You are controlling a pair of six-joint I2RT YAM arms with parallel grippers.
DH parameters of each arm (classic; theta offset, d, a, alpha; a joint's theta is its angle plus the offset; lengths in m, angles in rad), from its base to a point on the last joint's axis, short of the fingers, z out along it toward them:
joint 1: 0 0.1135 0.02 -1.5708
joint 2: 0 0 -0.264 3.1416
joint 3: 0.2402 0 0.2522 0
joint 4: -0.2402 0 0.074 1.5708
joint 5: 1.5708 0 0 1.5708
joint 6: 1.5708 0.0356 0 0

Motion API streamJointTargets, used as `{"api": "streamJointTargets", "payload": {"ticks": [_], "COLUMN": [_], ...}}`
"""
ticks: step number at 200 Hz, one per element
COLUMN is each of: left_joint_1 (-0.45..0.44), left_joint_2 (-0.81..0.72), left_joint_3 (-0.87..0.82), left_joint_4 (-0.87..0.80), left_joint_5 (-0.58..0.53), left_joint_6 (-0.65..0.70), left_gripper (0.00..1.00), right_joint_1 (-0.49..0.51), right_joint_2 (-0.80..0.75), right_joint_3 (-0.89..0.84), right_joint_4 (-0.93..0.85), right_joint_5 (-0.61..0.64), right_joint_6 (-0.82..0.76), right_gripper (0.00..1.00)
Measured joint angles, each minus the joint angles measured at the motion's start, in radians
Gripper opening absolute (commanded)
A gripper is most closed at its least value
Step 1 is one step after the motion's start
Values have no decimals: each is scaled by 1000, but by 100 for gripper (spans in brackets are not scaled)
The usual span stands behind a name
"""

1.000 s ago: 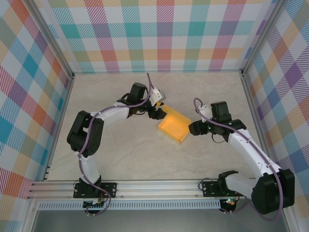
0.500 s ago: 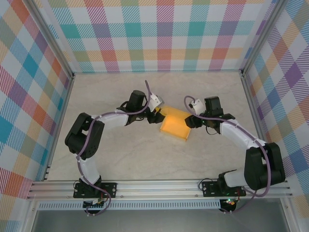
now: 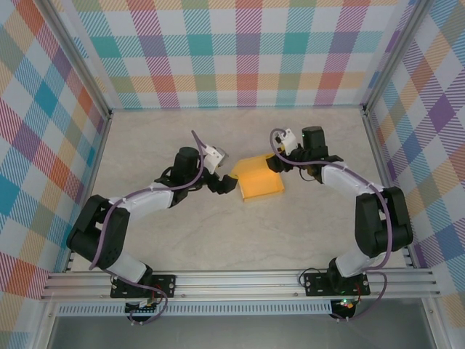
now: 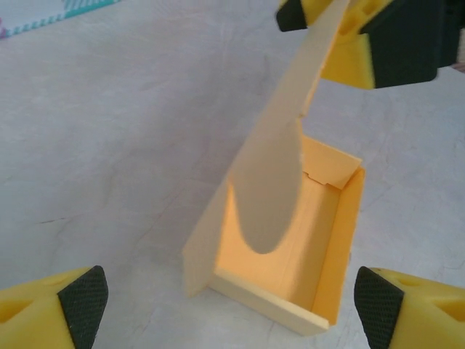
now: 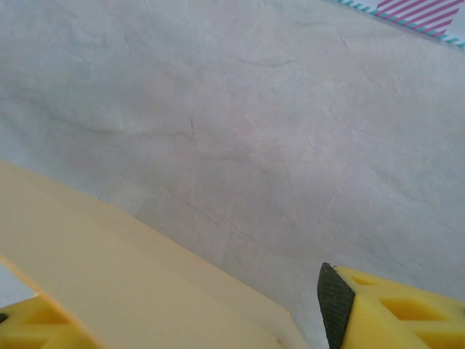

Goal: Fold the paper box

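Note:
The paper box (image 3: 259, 182) is a yellow-orange card tray (image 4: 290, 254) lying mid-table with its lid flap (image 4: 280, 167) lifted steeply. My left gripper (image 3: 225, 185) sits just left of the box, and its fingers are spread wide, nothing held. In the left wrist view (image 4: 232, 305) the tray's near wall lies ahead of the pads (image 4: 81, 302). My right gripper (image 3: 275, 161) is at the box's far right corner, open, with the lid's top edge (image 5: 109, 283) passing between its fingers (image 5: 336, 302). From the left wrist that gripper (image 4: 341, 22) shows astride the lid's tip.
The pale marble-look table (image 3: 189, 240) is walled by plaid panels on three sides, with metal rails (image 3: 232, 280) along the near edge. Bare surface lies in front of and behind the box.
My left gripper has opened wider and drawn back left. My right gripper has moved forward and left to the box's far corner, and the lid now stands raised.

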Motion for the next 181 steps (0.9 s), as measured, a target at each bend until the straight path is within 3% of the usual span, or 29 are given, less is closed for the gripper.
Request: {"api": "streamJointTargets", "payload": {"ticks": [58, 111, 181], "left_joint_1": [14, 14, -3], "left_joint_2": [54, 160, 179], "left_joint_3": [56, 126, 196], "left_joint_4": [-2, -16, -132], "left_joint_5": [-13, 22, -70], "left_joint_6": [-78, -115, -121], "left_gripper": [91, 87, 68], "right_joint_1": [-146, -150, -150], "right_joint_2": [-2, 63, 131], "right_joint_3": [11, 61, 111], "right_joint_4": [-135, -198, -269], "right_joint_5": [-173, -269, -321], "right_joint_6": [109, 121, 122], "right_gripper": [67, 58, 53]}}
